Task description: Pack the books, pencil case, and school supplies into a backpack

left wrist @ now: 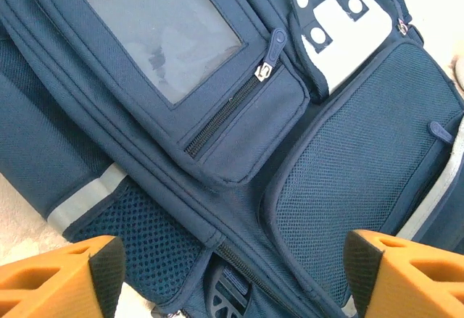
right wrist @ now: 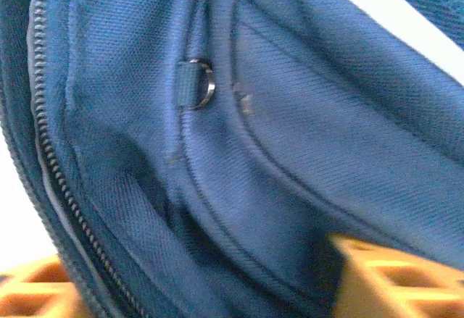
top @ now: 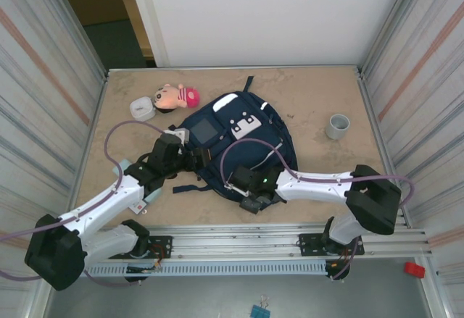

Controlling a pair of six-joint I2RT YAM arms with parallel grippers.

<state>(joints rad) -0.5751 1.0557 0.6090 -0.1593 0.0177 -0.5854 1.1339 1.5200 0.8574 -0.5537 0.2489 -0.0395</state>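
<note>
The backpack (top: 239, 133) lies flat at the middle of the surface (top: 312, 93), front panel up.

The left gripper (top: 190, 157) hovers at the pack's 9 o'clock edge. In the left wrist view its fingers (left wrist: 65, 282) stand released and wide apart. The backpack (left wrist: 239, 187) spreads beyond them toward 12 o'clock, and the windowed pocket (left wrist: 161, 32) and its zipper pull (left wrist: 272, 56) lie clear of both tips.

The right gripper (top: 239, 182) sits at the pack's 6 o'clock edge. In the right wrist view its fingers (right wrist: 384, 274) flank a fold of the backpack (right wrist: 290, 151). The cloth runs down between them, with a metal ring (right wrist: 199, 84) at 12 o'clock. I cannot tell whether they pinch the fold or only straddle it.

A plush toy (top: 176, 97) and a white box (top: 142, 108) rest at the pack's 10 o'clock, and a grey cup (top: 338, 125) stands well apart at 3 o'clock.
</note>
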